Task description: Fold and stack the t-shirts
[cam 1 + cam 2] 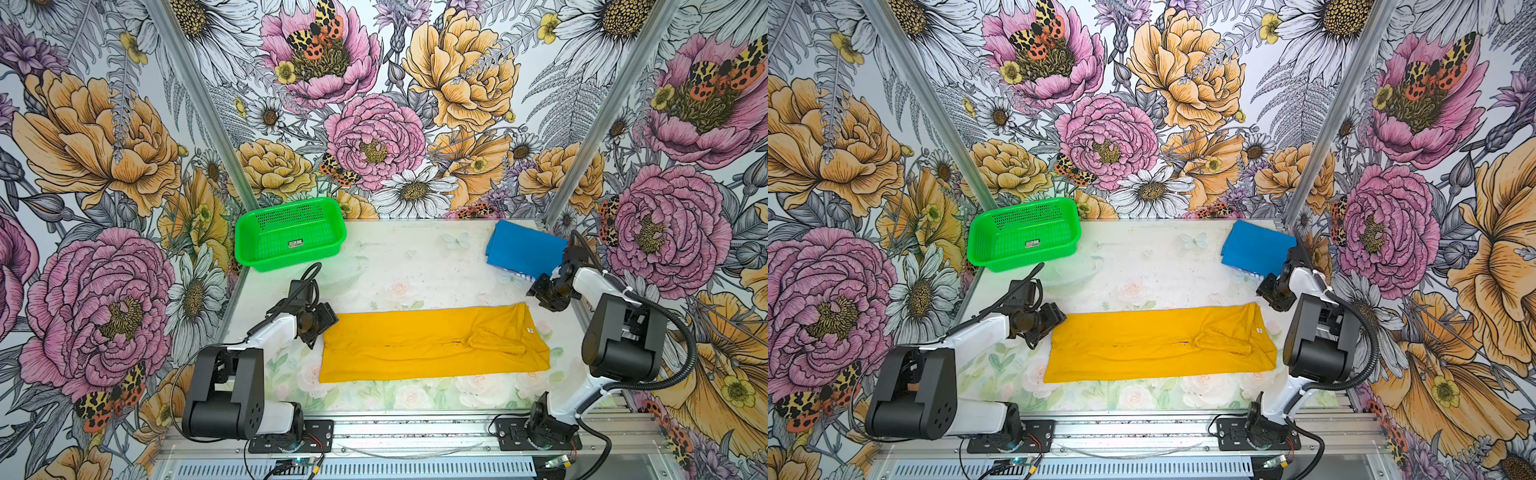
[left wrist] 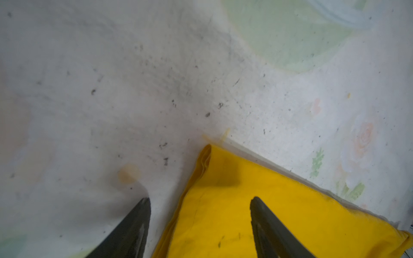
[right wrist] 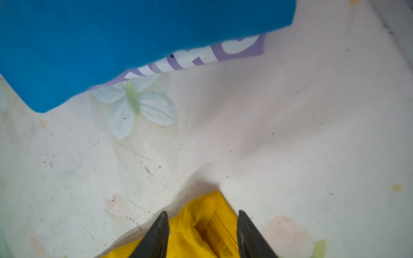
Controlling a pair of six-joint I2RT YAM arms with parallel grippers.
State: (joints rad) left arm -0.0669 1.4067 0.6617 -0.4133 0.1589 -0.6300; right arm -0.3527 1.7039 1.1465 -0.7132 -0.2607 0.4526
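Note:
The mustard-yellow t-shirt (image 1: pixel 432 343) (image 1: pixel 1158 343) lies as a long folded strip across the middle of the table. The blue t-shirt (image 1: pixel 523 247) (image 1: pixel 1256 245) lies folded at the back right, and its white lettering (image 3: pixel 190 60) peeks out at one edge. My left gripper (image 1: pixel 328 322) (image 2: pixel 200 198) is open at the strip's far left corner. One of its fingers is over the yellow cloth (image 2: pixel 223 212), the other over bare table. My right gripper (image 1: pixel 540 295) (image 3: pixel 202 212) is open at the far right corner, with the yellow corner (image 3: pixel 201 232) between its fingers.
A green perforated basket (image 1: pixel 286 206) (image 1: pixel 1021 206) stands at the back left, with a small label inside it. The table has a pale floral cover (image 1: pixel 415 266). Flowered walls close in the back and both sides. The arm bases sit on the front rail.

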